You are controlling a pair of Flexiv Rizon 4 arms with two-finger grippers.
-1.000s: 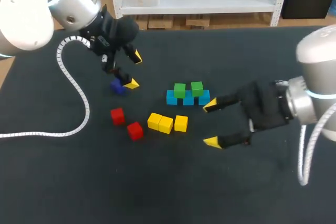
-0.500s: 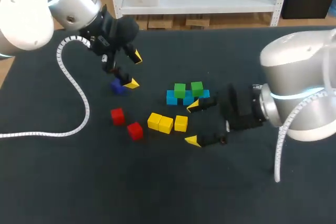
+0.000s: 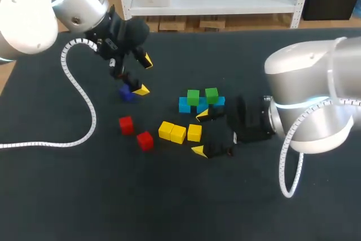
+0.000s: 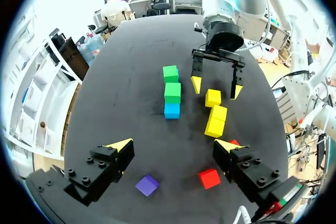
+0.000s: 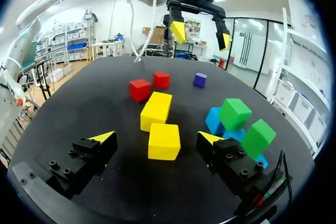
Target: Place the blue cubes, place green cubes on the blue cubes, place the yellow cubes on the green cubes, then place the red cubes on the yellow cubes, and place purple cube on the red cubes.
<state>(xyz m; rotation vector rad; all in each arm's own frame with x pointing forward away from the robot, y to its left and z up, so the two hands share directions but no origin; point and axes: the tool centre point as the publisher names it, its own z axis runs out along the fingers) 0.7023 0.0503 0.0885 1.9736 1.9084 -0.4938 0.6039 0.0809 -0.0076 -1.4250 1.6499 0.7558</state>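
Seen from above, the purple cube (image 3: 126, 95) sits half behind the lower of the left fingers (image 3: 141, 90), at its tip's nine o'clock. The blue cubes (image 3: 184, 105) are largely covered by the green cubes (image 3: 193, 97). At their three o'clock end they are also covered by the upper of the right fingers (image 3: 203, 113). In the left wrist view, one red cube (image 4: 234, 142) is only a sliver behind a finger.

Black table (image 3: 169, 207), matte top, fills nearly the whole head view. Light even and soft; faint sheen in the wrist views.
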